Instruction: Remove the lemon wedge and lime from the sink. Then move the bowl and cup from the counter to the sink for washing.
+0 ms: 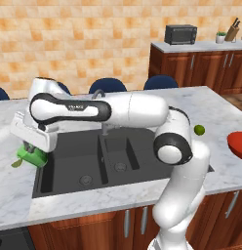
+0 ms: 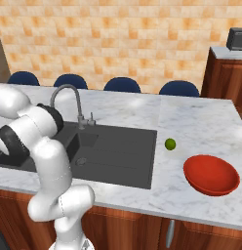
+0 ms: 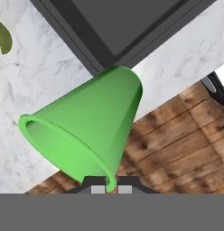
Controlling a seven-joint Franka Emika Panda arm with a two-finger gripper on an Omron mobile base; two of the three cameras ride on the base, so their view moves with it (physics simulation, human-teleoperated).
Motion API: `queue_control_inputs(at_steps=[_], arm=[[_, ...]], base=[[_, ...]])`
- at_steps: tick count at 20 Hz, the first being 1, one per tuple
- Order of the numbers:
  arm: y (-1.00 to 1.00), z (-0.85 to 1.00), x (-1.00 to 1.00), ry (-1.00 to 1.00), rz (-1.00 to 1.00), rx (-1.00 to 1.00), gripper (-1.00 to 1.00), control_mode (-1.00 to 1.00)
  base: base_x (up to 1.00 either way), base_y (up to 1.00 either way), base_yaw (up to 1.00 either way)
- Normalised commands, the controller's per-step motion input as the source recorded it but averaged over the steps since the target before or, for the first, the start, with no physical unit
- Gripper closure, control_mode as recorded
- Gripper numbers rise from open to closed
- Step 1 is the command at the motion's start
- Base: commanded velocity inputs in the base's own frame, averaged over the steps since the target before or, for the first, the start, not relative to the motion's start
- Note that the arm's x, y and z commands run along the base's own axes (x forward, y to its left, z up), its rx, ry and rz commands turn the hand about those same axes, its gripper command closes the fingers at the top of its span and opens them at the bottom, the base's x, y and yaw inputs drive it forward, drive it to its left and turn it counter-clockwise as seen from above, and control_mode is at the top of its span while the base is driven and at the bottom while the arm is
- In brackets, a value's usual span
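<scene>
Gripping the cup [image 3: 86, 126] by its rim, the gripper [image 3: 111, 182] has its two fingertips pinched together on the green wall, one inside and one outside, with the tumbler tipped on its side. From the left base camera the cup [image 1: 34, 156] hangs under the hand at the sink's [image 1: 69, 171] left edge, above the worktop [image 1: 10, 195] rather than over a basin.

Judged from how things lie, the first half of the task is not yet finished. Both basins look bare, the lime [image 2: 170, 144] sits on the worktop just right of the sink, and the lemon wedge [image 1: 16, 163] lies on the marble just left of the sink, close beside the cup. What remains is to carry the cup over a basin and release it, then fetch the bowl [image 2: 211, 175], which waits on the worktop well to the right of the sink, beyond the lime.

Only the hand camera makes the rim pinch plain, along with the cup's hollow mouth and the wedge [image 3: 4, 37] beyond it. The right base camera gives the whole bowl, which the left base camera cuts off at its edge.
</scene>
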Motion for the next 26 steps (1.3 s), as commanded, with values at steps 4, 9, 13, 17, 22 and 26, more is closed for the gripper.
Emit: queue_control_inputs(at_steps=[4, 9, 13, 17, 22, 26], arm=[[-0.54, 0.00, -0.05, -0.18, 0.00, 0.38, 1.00, -1.00], [-0.53, 0.00, 0.03, -0.04, 0.00, 0.34, 1.00, -1.00], [-0.47, 0.00, 0.15, 0.01, 0.00, 0.29, 1.00, -1.00], [-0.40, 0.00, 0.23, 0.06, -0.03, 0.16, 1.00, -1.00], [-0.35, 0.00, 0.22, 0.15, -0.09, 0.02, 1.00, -1.00], [-0.34, 0.00, 0.23, 0.21, -0.10, 0.00, 1.00, -1.00]], base=[[0.00, 0.00, 0.00], [0.00, 0.00, 0.00], [0.00, 0.00, 0.00], [0.00, 0.00, 0.00], [0.00, 0.00, 0.00], [0.00, 0.00, 0.00]])
